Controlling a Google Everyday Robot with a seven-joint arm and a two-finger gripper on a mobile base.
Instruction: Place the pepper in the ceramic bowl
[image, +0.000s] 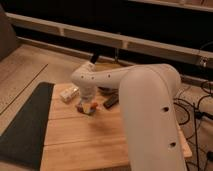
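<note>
My gripper (88, 101) hangs from the white arm's wrist (86, 78) and reaches down to the wooden table (85, 142). Its tip is right at a blue-grey block (85, 108). A small red-orange pepper (93, 105) lies against the block's right side, directly under the gripper. I cannot tell whether the gripper is touching the pepper. A dark, glossy rounded shape (104, 90) just behind the forearm looks like the ceramic bowl. The arm hides most of it.
A dark brown bar (111, 101) lies right of the pepper. A pale small box (69, 94) sits to the left of the gripper. A dark mat (24, 125) lies along the table's left side. Cables hang at the right (200, 107). A pale shelf rail runs behind (115, 40).
</note>
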